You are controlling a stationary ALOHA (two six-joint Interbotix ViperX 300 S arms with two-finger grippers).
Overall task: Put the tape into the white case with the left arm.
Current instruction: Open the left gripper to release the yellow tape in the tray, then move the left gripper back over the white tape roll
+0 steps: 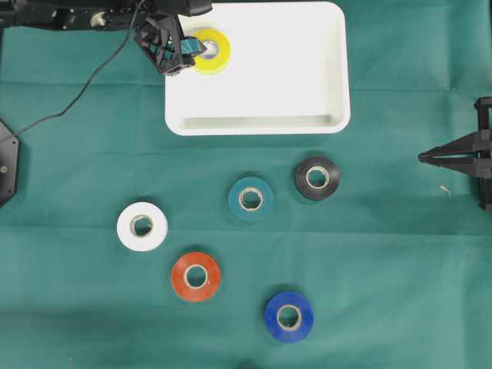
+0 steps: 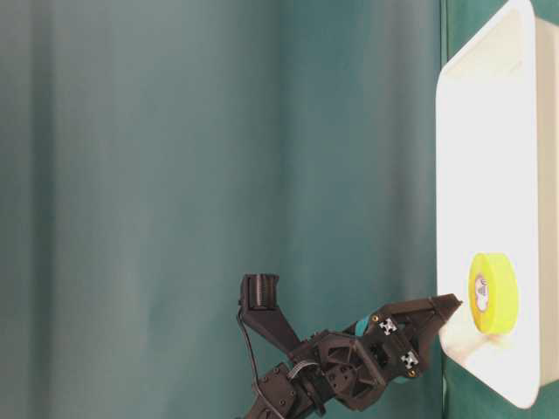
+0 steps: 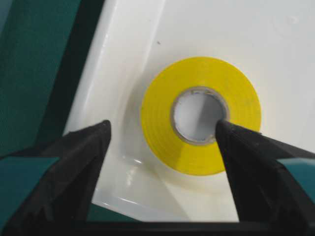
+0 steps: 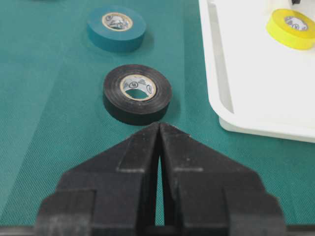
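The yellow tape (image 1: 211, 51) lies flat on the floor of the white case (image 1: 307, 121), in the corner nearest the left arm, close to the side wall but seemingly not touching it; the left gripper (image 3: 162, 132) hangs over that corner with its jaws spread, one finger (image 3: 74, 162) out over the case's rim and the other finger (image 3: 256, 162) at the edge of the roll's core; the wrist view is too close to say for sure whether that tip touches the cardboard ring, though nothing is pinched

The release looks done for this roll, so the step in hand is a clean withdrawal; doing it well means lifting straight up with the jaws kept wide, so the inner tip does not catch the core and drag the roll toward the wall or up onto its edge; only once the tips are above the rim should the arm swing back toward the cloth, or the outer finger may knock the case sideways

Five rolls wait on the green cloth (image 1: 400, 307): white tape (image 1: 142, 226), red tape (image 1: 196, 276), teal tape (image 1: 250, 198), black tape (image 1: 317, 178) and blue tape (image 1: 289, 316); the right gripper (image 4: 158, 132) rests well apart at the right side, its jaws pressed together on nothing
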